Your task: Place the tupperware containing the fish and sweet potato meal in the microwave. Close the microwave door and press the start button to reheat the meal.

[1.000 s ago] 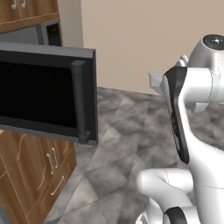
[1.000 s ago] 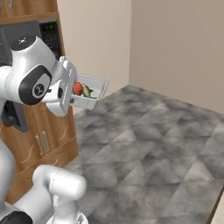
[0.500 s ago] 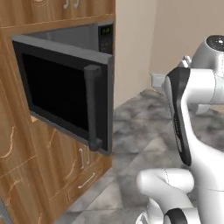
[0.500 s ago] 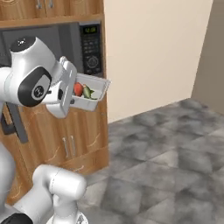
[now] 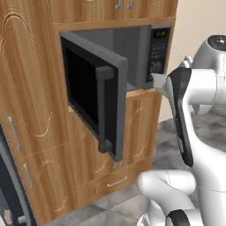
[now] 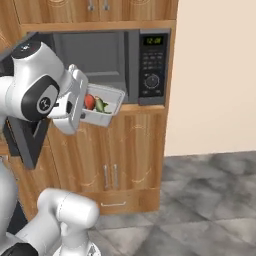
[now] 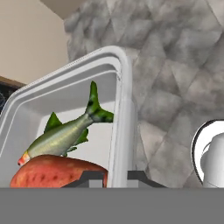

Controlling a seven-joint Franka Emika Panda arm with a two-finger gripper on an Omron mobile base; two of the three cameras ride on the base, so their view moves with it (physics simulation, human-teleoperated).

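Observation:
My gripper [image 7: 116, 177] is shut on the right wall of the tupperware [image 7: 124, 105], a shallow pale box holding a green fish [image 7: 65, 133] and a reddish sweet potato [image 7: 57, 173]. In the right base view the tupperware [image 6: 114, 97] is held level by the gripper [image 6: 85, 106] in front of the microwave [image 6: 95, 55], overlapping the open cavity's lower front edge. The microwave door [image 5: 92, 88] stands swung out to the left, its bar handle [image 5: 103, 110] facing me. To the right of the cavity sits the black control panel [image 6: 151, 65] with a dial.
Wooden cabinets [image 6: 130, 150] with handles surround the microwave, with a drawer [image 5: 117, 181] low down. A beige wall [image 6: 215, 75] stands to the right over a grey stone floor [image 6: 210, 200]. A blue-grey door edge [image 5: 9, 185] shows at the far left.
The whole picture has swung as the base turned, so the microwave now faces me. The tupperware stays in the gripper and now sits close to the cavity opening.

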